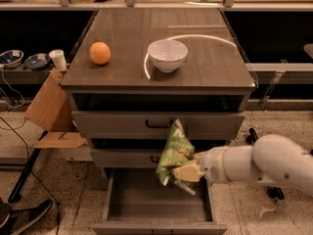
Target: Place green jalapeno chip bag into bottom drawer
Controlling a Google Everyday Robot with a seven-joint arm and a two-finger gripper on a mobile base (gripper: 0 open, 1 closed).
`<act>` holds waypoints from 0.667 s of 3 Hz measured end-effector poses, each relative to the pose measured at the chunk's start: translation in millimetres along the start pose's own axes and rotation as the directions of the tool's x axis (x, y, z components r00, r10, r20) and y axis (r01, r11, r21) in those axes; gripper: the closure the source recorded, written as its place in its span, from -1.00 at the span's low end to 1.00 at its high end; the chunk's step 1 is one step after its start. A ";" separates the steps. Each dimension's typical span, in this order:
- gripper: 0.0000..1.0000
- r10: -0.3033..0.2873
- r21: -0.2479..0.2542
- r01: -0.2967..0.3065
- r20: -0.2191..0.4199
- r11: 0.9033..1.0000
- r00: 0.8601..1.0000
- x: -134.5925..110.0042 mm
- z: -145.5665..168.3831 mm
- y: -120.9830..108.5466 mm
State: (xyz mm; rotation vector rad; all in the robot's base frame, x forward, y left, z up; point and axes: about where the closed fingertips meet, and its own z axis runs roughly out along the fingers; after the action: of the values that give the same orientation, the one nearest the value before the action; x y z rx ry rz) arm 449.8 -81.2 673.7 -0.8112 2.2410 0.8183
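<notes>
Green jalapeno chip bag (174,151) hangs upright in the air over the right half of the open bottom drawer (146,202), in front of the middle drawer face. Gripper (185,172) reaches in from the right, fingers (180,173) pinched tight on the bag's lower end. Step in hand, likely: lowering. Advisable: descend inside the rim and shift toward the drawer's centre before release, so the bag lands on the floor.

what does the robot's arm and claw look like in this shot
The arm is smooth, glossy white: a fat rounded shell narrowing to a cylindrical wrist with a thin dark seam. The claw, against the green chip bag over the bottom drawer, is stubby and pale yellow. No cables, markings or labels show.
</notes>
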 end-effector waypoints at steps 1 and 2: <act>1.00 0.008 -0.006 -0.008 -0.019 1.000 1.000 38.5 64.4 -0.1; 1.00 0.008 -0.006 -0.008 -0.019 1.000 1.000 38.5 64.5 -0.1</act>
State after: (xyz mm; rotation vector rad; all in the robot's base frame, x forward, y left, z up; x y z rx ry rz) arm 447.0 -48.2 606.4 -0.8168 2.2609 0.8253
